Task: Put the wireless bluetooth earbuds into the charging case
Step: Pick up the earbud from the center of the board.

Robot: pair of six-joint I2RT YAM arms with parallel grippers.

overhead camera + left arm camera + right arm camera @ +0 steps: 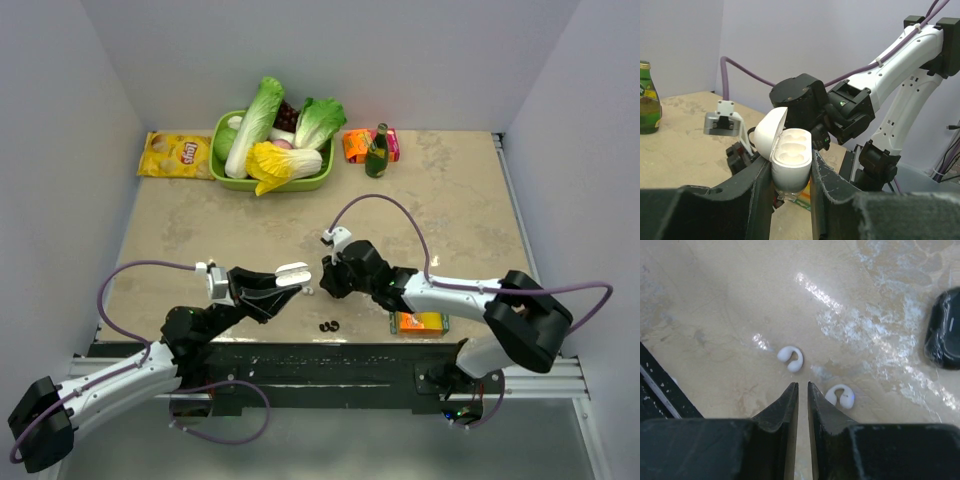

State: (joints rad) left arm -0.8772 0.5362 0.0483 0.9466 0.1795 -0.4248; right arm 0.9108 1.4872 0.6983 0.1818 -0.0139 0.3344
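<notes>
My left gripper (pixel 791 164) is shut on a white charging case (pixel 790 160), held off the table with its lid open and its moulded pockets empty; from above the case (pixel 293 272) sits left of centre. Two white earbuds (pixel 791 359) (pixel 841 395) lie on the table just ahead of my right gripper (pixel 802 385). Its jaws point down between them, almost together, with nothing in the thin gap. The black earbud pair (pixel 328 326) lies near the front edge. A black case (pixel 945 330) rests at the right of the right wrist view.
At the back stand a green basket (pixel 300 184) of vegetables, a yellow chip bag (pixel 175 155), a green bottle (pixel 376 152) and orange packets (pixel 356 146). An orange box (pixel 420 322) lies under the right arm. The right arm's wrist (pixel 805 100) is close to the right of the held case.
</notes>
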